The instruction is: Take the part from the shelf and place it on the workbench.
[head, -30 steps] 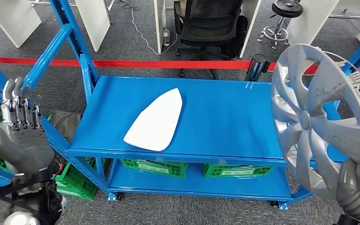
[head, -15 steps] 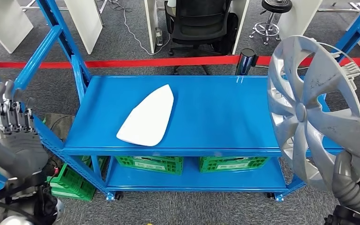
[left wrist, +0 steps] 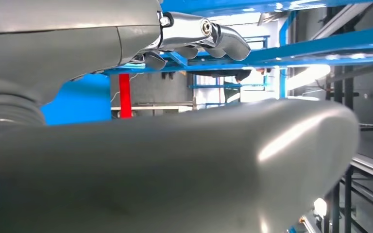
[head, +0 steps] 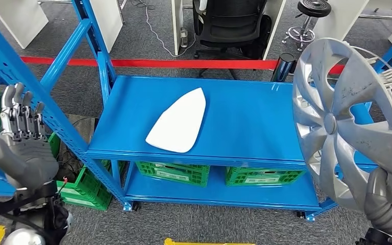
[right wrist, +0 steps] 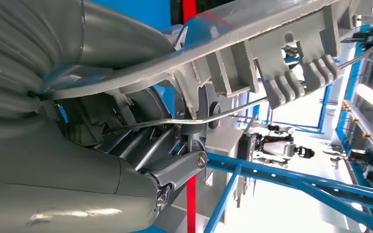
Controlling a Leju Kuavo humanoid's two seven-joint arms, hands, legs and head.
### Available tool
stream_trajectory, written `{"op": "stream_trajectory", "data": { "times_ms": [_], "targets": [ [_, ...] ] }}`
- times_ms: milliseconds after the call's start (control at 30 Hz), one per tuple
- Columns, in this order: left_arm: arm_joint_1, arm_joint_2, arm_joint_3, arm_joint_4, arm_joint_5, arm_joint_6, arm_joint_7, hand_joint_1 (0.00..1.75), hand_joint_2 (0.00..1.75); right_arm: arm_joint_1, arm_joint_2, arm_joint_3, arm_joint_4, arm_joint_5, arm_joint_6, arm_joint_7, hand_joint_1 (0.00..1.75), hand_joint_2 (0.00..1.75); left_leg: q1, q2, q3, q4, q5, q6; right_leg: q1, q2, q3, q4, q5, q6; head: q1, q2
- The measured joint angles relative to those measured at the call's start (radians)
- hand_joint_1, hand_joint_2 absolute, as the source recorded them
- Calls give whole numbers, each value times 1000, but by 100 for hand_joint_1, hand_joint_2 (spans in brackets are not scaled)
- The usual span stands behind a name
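Silver spoked hubcap (head: 344, 127) — scuffed (wire-ringed back), upright, right hand (head: 383, 201) gripping

No text, label or number is legible.

left hand (left wrist: 184, 34): sitting up close, grey thumb (left wrist: 175, 165) blurring across most of the shot, fingers (left wrist: 223, 39) lying apart, holding nothing
blue beams (left wrist: 291, 53): running behind the fingers
red tape (left wrist: 125, 91): stretched further back
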Motion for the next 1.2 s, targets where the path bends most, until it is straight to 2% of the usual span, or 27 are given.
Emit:
{"op": "stream_trajectory", "data": {
  "times_ms": [33,67,133,200,267,333,367,400,433,500,533,567,667,700,733,767,833,867,900,933,1000,1033,1067,1133,1200],
  "targets": [
    [-1,0,0,0,-2,1,0,0,0,-5,0,4,0,0,0,-1,175,175,-1,0,-3,2,3,-5,3,0,25,-45,9,-5,1,0],
    [-2,0,0,0,-4,2,0,0,0,-9,0,9,1,1,0,-1,175,175,-1,1,-7,3,6,-10,7,0,36,-66,10,-9,1,0],
    [-4,0,1,-1,-7,3,0,0,0,-12,0,16,1,1,0,-2,175,175,2,1,-12,2,13,-23,10,1,39,-71,16,-17,0,0],
    [-4,1,4,-2,-11,4,0,0,0,-14,0,23,1,1,0,-1,175,175,4,1,-26,17,1,-33,7,-1,37,-79,27,-28,-3,0],
    [-5,2,7,-3,-15,5,1,0,0,-19,0,31,1,2,0,0,175,175,5,2,-66,102,-55,-41,3,-4,33,-84,36,-37,-13,0],
    [-5,3,8,-3,-16,5,1,0,0,-23,0,39,2,2,1,1,175,175,7,2,-120,233,-115,-47,4,-4,22,-82,42,-41,-24,0],
    [-5,3,9,-3,-16,4,1,0,0,-25,0,43,4,1,1,2,175,175,8,2,-135,273,-126,-48,4,-5,17,-81,44,-41,-27,0],
    [-5,3,10,-3,-16,3,1,0,0,-26,-1,48,6,0,2,4,175,175,8,2,-131,276,-119,-48,5,-5,12,-79,46,-40,-31,0],
    [-6,4,12,-3,-16,3,1,0,0,-28,-1,53,8,-1,3,5,175,175,8,2,-106,239,-97,-46,5,-4,9,-78,48,-39,-35,0],
    [-9,5,17,-3,-15,2,2,0,0,-33,-1,61,11,-2,4,6,175,175,6,2,-22,99,-50,-36,7,-4,6,-76,50,-34,-46,0],
    [-11,5,20,-3,-14,1,2,0,0,-37,-2,63,11,-3,4,6,175,175,4,2,14,42,-39,-31,8,-4,4,-74,52,-30,-49,0],
    [-12,6,22,-4,-14,1,2,0,0,-41,-2,65,12,-3,4,6,175,175,1,3,34,7,-35,-26,8,-4,1,-74,55,-25,-51,0],
    [-15,6,26,-4,-11,0,2,0,0,-48,-5,74,12,-5,4,7,175,175,-2,3,38,-12,-27,-12,5,-5,-8,-73,63,-6,-54,0],
    [-16,6,27,-4,-10,0,2,0,0,-49,-6,77,13,-7,4,7,175,175,0,3,38,-17,-21,-7,4,-4,-15,-64,55,-1,-53,0],
    [-17,6,28,-4,-8,0,2,0,0,-50,-9,80,13,-8,4,7,175,175,3,3,37,-22,-16,-2,4,-4,-30,-37,36,3,-49,0],
    [-19,6,29,-4,-5,0,2,0,0,-52,-11,82,14,-9,4,7,175,175,5,4,35,-24,-11,1,3,-3,-53,12,5,7,-43,0],
    [-20,6,30,-3,0,0,2,0,0,-54,-15,86,15,-12,4,7,175,175,4,4,27,-23,-7,6,1,-3,-107,145,-59,15,-31,0],
    [-20,6,31,-3,2,1,2,0,0,-54,-17,88,16,-14,4,8,175,175,4,4,22,-21,-6,6,1,-3,-125,193,-74,18,-27,0],
    [-20,6,31,-2,4,1,2,0,0,-54,-19,90,17,-15,4,9,175,175,4,4,18,-19,-5,6,0,-3,-125,205,-71,19,-23,0],
    [-20,6,31,-2,5,2,2,0,0,-54,-21,92,18,-15,4,9,175,175,4,3,15,-15,-5,6,0,-3,-107,177,-51,19,-19,0],
    [-20,6,32,-2,5,2,2,0,0,-56,-24,95,18,-15,4,10,175,175,4,2,10,-8,-4,3,-1,-3,-33,45,1,14,-10,0],
    [-21,6,32,-2,5,2,2,0,0,-58,-26,97,18,-15,4,10,175,175,2,2,7,-3,-4,-1,1,-2,1,-16,15,9,-6,0],
    [-21,6,32,-2,5,2,2,0,0,-59,-27,98,18,-15,4,10,175,175,1,2,2,-1,-3,-7,3,-2,21,-53,21,3,-5,0],
    [-22,6,33,-2,5,2,2,0,0,-59,-29,101,18,-15,4,10,175,175,1,2,-6,1,4,-20,8,0,26,-68,22,-8,-5,0],
    [-22,7,34,-2,5,3,1,0,0,-60,-30,102,18,-15,4,10,175,175,3,3,-15,7,-1,-31,5,-1,24,-75,32,-22,-7,0]
  ]
}}
